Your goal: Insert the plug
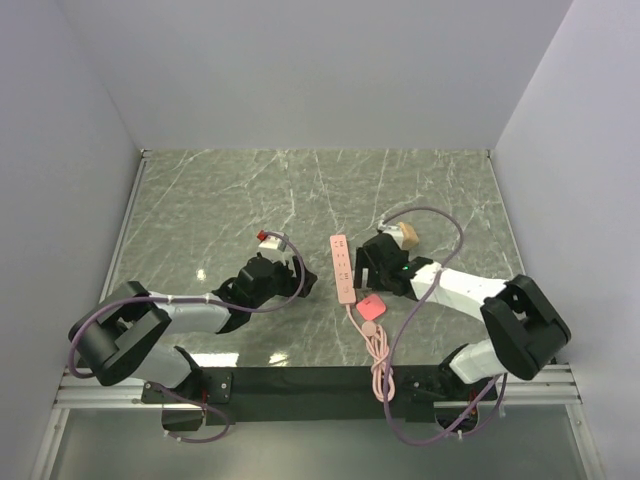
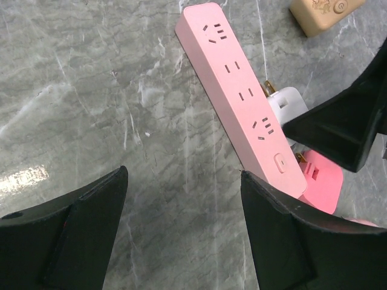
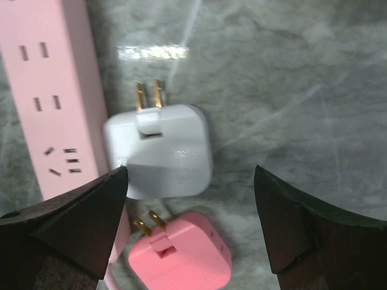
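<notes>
Two plugs lie on the marble table (image 3: 290,90) inside the wide-spread span of the empty right gripper (image 3: 190,175). The plug (image 3: 181,257), coral-pink, lies nearest the wrist, back from the fingertips, prongs pointing away. The white plug (image 3: 160,151) lies just beyond it, beside the power strip (image 3: 42,90). Across the strip, the left gripper (image 2: 181,178) is likewise spread wide and empty.

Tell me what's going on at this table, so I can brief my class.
Two robot arms face a pink power strip. The right end effector, open, hovers over a white plug and the coral-pink plug, both lying loose beside the strip with prongs bare. The left end effector, also open, is on the strip's other side, holding nothing. Nothing is plugged in yet.
</notes>
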Controlling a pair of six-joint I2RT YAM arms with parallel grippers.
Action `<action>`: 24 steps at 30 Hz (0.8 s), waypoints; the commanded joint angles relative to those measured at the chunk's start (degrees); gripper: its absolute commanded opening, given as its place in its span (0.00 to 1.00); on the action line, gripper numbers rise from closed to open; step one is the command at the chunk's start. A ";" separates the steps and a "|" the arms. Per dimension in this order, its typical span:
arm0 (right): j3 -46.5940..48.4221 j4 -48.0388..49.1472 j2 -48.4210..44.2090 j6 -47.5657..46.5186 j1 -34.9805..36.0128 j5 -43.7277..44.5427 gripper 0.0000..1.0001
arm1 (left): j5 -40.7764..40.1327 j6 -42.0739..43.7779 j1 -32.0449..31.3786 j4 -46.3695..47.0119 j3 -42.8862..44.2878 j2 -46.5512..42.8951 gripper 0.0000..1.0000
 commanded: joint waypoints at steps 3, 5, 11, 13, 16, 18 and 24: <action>3.53 1.52 5.37 0.34 3.93 -0.20 0.91 | -0.79 0.65 0.15 1.03 1.03 -2.04 0.81; 4.23 2.57 6.34 0.95 4.64 -0.90 0.91 | -1.05 0.65 0.15 0.86 0.86 -2.40 0.81; 5.81 0.83 8.71 1.74 6.22 0.50 0.93 | -0.97 0.65 0.15 0.68 0.94 -2.13 0.81; 5.73 -0.14 9.07 1.92 6.22 1.37 0.93 | -0.62 0.65 0.15 0.95 0.94 -2.05 0.81; 5.20 -1.81 8.99 2.44 6.05 2.69 0.95 | -0.79 0.65 0.15 0.95 0.77 -2.13 0.81; 4.67 -1.64 8.55 2.45 5.61 2.52 0.95 | -0.79 0.56 0.15 1.12 0.59 -2.31 0.81; 3.79 0.82 10.12 1.04 4.03 -2.92 0.80 | -0.44 0.73 0.24 1.38 0.33 -2.92 0.81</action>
